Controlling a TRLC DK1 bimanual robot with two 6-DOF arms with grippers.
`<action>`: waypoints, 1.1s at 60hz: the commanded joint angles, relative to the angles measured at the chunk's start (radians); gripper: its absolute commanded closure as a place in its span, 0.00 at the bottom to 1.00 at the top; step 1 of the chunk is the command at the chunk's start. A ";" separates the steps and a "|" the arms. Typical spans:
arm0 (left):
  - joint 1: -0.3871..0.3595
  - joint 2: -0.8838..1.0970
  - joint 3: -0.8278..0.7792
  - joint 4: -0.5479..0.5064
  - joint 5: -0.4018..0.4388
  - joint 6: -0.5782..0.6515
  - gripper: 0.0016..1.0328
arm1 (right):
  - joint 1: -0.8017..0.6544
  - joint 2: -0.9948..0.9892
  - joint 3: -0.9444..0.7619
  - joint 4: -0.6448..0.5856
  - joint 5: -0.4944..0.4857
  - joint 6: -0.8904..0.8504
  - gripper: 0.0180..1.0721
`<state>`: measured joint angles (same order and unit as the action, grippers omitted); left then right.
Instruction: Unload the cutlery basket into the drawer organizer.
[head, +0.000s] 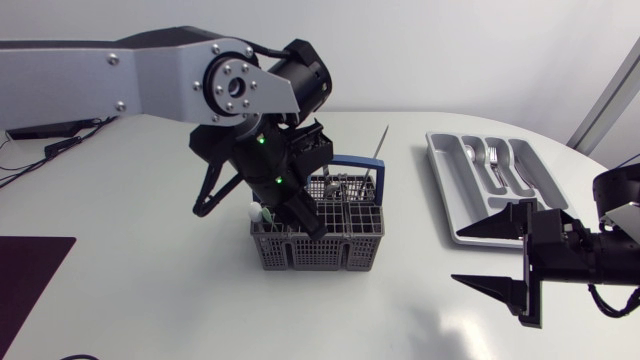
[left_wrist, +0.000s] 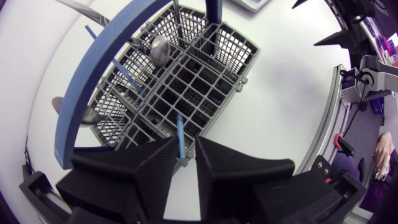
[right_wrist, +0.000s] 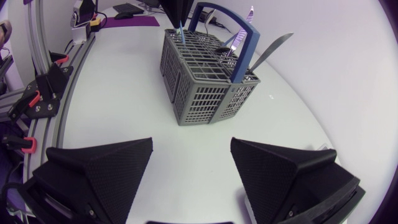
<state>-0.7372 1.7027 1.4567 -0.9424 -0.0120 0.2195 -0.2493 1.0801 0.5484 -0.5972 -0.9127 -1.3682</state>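
Note:
The grey cutlery basket (head: 322, 248) (left_wrist: 199, 74) (right_wrist: 205, 87) with a blue hoop handle (head: 352, 162) stands mid-table. My left gripper (head: 305, 215) (left_wrist: 186, 152) reaches down into its near-left corner. Its fingers are still apart around a thin blue-handled utensil (left_wrist: 180, 132) that stands in a compartment. Spoons (left_wrist: 160, 48) and a knife (head: 382, 145) (right_wrist: 273, 46) also stick up from the basket. The grey drawer organizer (head: 442, 185) lies to the right, with forks and spoons (head: 495, 165) in it. My right gripper (head: 500, 258) (right_wrist: 191, 155) hovers open in front of the organizer, holding nothing.
A dark purple mat (head: 30, 265) lies at the table's front left corner. Black cables (head: 60, 135) run along the far left. A white and green item (head: 258, 212) pokes out of the basket's left end.

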 joint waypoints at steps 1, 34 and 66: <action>-0.010 0.008 -0.039 0.019 -0.009 -0.017 0.78 | 0.012 -0.006 -0.036 0.007 -0.003 0.018 0.14; -0.034 -0.084 -0.147 0.126 -0.031 0.006 0.86 | 0.053 -0.063 -0.067 0.013 0.012 0.049 0.14; -0.039 -0.106 -0.220 0.274 -0.052 0.015 0.60 | 0.071 -0.086 -0.087 0.050 0.021 0.084 0.14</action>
<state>-0.7692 1.6070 1.2671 -0.6895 -0.0547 0.2207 -0.1841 1.0004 0.4877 -0.5514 -0.8928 -1.3079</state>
